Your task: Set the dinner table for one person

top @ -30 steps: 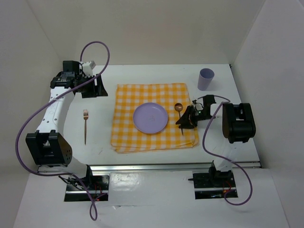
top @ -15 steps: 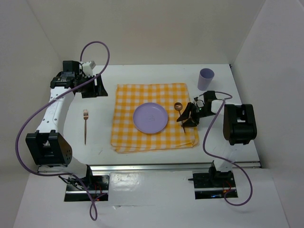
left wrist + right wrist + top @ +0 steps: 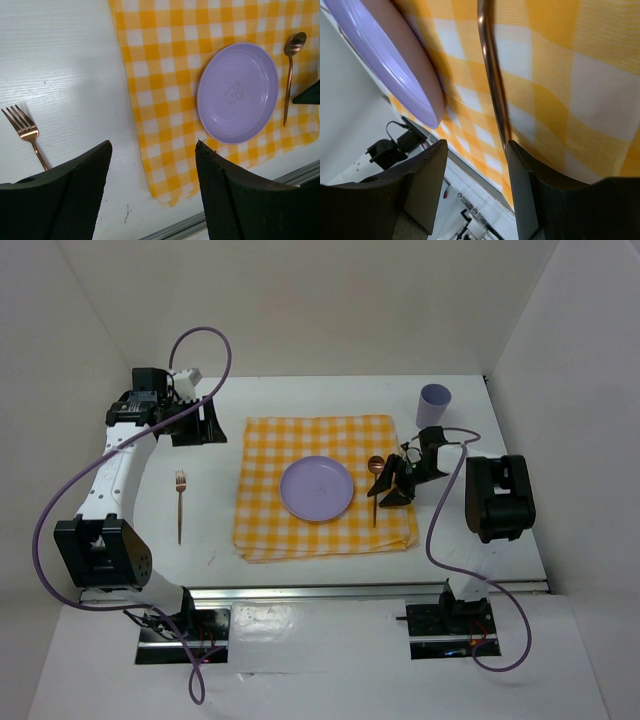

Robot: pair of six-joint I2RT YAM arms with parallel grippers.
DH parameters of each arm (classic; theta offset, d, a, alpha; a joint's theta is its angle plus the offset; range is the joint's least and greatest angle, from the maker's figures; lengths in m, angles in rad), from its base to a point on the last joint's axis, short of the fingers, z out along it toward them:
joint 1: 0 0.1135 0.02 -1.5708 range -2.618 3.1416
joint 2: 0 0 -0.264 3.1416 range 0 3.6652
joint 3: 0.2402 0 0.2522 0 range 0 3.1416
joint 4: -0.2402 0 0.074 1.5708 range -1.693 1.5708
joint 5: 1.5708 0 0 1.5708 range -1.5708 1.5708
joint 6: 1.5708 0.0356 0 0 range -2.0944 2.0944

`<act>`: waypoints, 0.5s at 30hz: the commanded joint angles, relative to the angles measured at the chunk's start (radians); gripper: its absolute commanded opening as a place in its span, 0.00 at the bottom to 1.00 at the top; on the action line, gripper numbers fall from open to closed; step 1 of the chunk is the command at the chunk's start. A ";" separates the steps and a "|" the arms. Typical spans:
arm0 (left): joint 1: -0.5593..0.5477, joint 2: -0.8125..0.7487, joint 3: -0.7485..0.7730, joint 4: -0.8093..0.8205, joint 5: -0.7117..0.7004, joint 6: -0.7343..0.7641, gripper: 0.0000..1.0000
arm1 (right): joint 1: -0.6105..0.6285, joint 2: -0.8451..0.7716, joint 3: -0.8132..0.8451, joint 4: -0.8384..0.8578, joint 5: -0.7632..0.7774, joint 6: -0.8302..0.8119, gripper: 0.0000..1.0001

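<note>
The white dinner table (image 3: 215,520) holds a yellow-and-white checked cloth (image 3: 325,530) with a lilac plate (image 3: 316,488) at its middle. A copper spoon (image 3: 374,500) lies on the cloth just right of the plate, bowl at the far end. My right gripper (image 3: 390,483) hovers low over the spoon, open and holding nothing; in the right wrist view the spoon handle (image 3: 490,75) runs along the inside of one finger (image 3: 530,190). My left gripper (image 3: 200,425) is open and empty at the far left, high above the table. A copper fork (image 3: 180,502) lies left of the cloth.
A lilac cup (image 3: 433,406) stands upright at the far right, behind my right gripper. The left wrist view shows the plate (image 3: 237,92), spoon (image 3: 289,75), fork (image 3: 27,134) and the near metal rail (image 3: 225,220). White walls enclose the table.
My right gripper has barely moved and is still over the spoon. The spoon handle has swung slightly left and lies whole on the cloth. The left arm has not moved.
</note>
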State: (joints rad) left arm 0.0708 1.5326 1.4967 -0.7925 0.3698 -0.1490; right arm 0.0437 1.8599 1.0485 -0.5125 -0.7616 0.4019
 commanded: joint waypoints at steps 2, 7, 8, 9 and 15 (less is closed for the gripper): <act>0.006 -0.020 0.001 0.009 0.004 0.026 0.75 | 0.004 0.010 0.054 -0.066 0.080 -0.017 0.59; 0.006 -0.020 0.000 0.009 -0.006 0.040 0.75 | 0.013 -0.011 0.125 -0.141 0.162 -0.040 0.59; 0.006 -0.020 0.010 0.009 -0.043 0.061 0.75 | 0.024 -0.021 0.137 -0.152 0.201 -0.040 0.59; 0.006 -0.020 0.023 0.009 -0.080 0.077 0.75 | 0.024 -0.031 0.162 -0.162 0.226 -0.049 0.59; 0.015 0.057 -0.033 -0.001 -0.492 0.293 0.75 | 0.116 -0.116 0.240 -0.241 0.384 -0.049 0.59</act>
State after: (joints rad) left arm 0.0723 1.5459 1.4963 -0.7918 0.1253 -0.0029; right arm 0.1143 1.8294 1.2350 -0.6781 -0.4778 0.3717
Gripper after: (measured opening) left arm 0.747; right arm 0.589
